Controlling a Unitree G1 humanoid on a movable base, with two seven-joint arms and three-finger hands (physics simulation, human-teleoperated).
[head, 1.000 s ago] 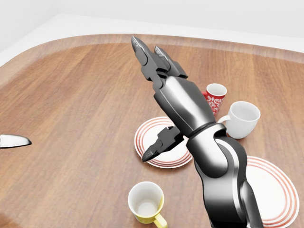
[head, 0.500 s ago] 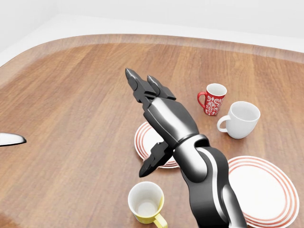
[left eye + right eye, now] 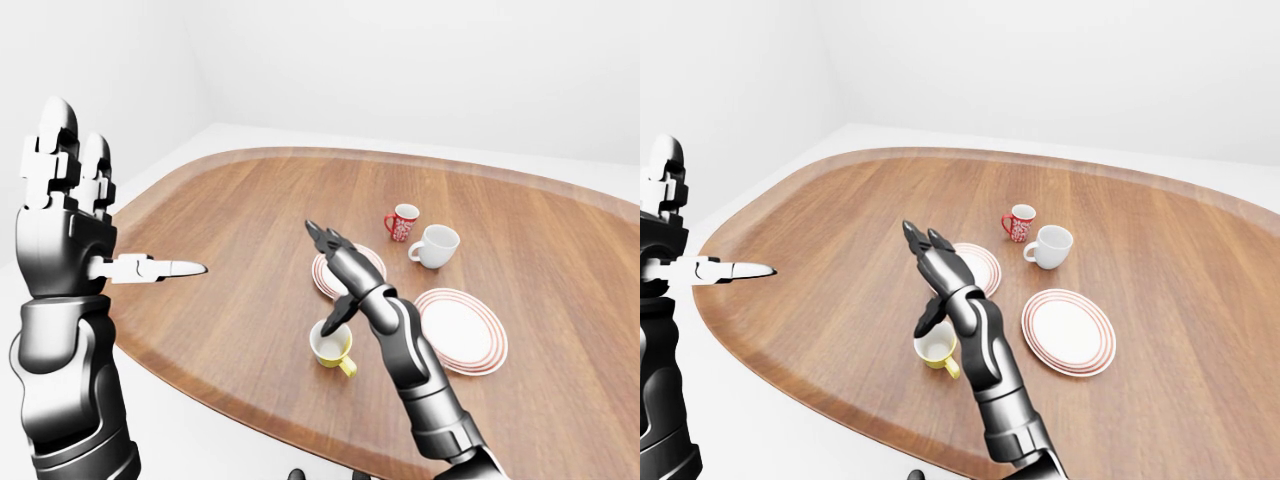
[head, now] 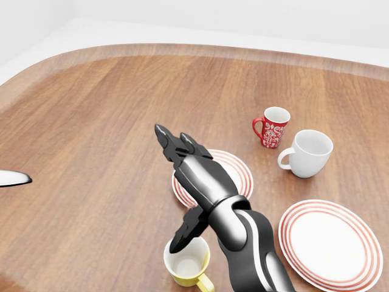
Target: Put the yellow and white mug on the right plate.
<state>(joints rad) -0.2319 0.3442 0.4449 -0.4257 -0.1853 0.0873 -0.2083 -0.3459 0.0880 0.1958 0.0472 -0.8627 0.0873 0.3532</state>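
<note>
The yellow and white mug (image 4: 187, 261) stands upright on the wooden table at the bottom of the head view, handle toward the bottom right. The right plate (image 4: 331, 243), white with red rings, lies to its right. My right hand (image 4: 171, 190) is open, with the fingers stretched toward the top left. Its thumb (image 4: 182, 234) hangs just over the mug's upper rim. The hand partly covers the left plate (image 4: 240, 173). My left hand (image 3: 120, 200) is open and raised off the table's left edge, holding nothing.
A red patterned mug (image 4: 273, 126) and a plain white mug (image 4: 310, 152) stand above the right plate. The tabletop runs on below the yellow mug. The left thumb tip (image 4: 12, 177) pokes in at the head view's left edge.
My right hand has come down and back toward the bottom of the head view, from above the left plate to just over the yellow mug. The mugs and plates have not moved.
</note>
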